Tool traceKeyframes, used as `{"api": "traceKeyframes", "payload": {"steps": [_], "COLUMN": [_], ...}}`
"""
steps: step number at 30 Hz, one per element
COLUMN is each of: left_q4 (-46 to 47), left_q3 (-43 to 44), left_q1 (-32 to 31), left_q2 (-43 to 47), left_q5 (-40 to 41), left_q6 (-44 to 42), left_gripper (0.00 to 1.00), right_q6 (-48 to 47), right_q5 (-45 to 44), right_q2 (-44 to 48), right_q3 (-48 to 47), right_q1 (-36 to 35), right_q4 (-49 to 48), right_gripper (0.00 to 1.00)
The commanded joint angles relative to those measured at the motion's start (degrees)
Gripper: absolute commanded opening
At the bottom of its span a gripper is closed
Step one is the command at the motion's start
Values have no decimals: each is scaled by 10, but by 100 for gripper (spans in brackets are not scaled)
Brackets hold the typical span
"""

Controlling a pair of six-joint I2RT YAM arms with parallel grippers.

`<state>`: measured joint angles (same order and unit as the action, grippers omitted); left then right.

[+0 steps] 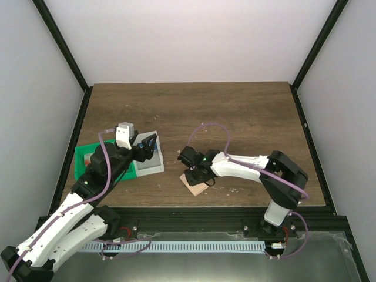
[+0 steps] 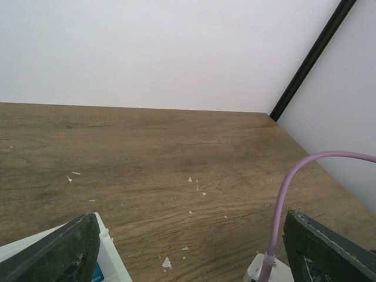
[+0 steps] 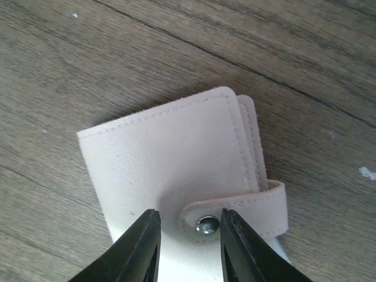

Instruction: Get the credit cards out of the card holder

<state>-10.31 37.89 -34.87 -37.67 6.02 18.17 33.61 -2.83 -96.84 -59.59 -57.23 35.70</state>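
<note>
The card holder [image 3: 170, 158] is seen lying closed on the bench [image 3: 70, 59] near its front edge, its strap [image 3: 258, 205] fastened by a snap [image 3: 207, 224]. The right fingers [image 3: 141, 247] are held narrowly parted either side of that snap. The left fingers [image 2: 59, 252] are spread wide over a white box [image 1: 151, 164]

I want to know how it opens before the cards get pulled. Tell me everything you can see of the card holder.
The card holder is a pale beige, leather-like bifold with stitched edges, folded shut. A strap wraps around its open edge and is fastened by a metal snap. It lies flat on the wooden table, near the front edge in the top view. The right gripper stands over it, its fingers either side of the snap; whether they touch it cannot be told.
</note>
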Motion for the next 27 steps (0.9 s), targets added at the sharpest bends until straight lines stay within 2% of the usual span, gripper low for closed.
{"api": "traceKeyframes", "payload": {"steps": [1,12,23,27], "left_q4": [6,15,17,20], "left_q3": [-1,-9,-10,-13], "left_q1": [-1,0,1,0], "left_q2": [-2,1,2,3], "left_q5": [2,-1,0,0], "left_q6": [-3,6,7,8], "left_gripper": [87,87,87,87], "right_q6": [9,8,13,16], "right_q5": [-48,-61,-90,-100], "right_q2": [-8,-21,-33,-36], "right_q3": [-21,-23,-36,-39], "right_q1": [-8,-21,-36,-38], "right_q4": [32,33,45,51], "right_gripper": [30,30,38,32]}}
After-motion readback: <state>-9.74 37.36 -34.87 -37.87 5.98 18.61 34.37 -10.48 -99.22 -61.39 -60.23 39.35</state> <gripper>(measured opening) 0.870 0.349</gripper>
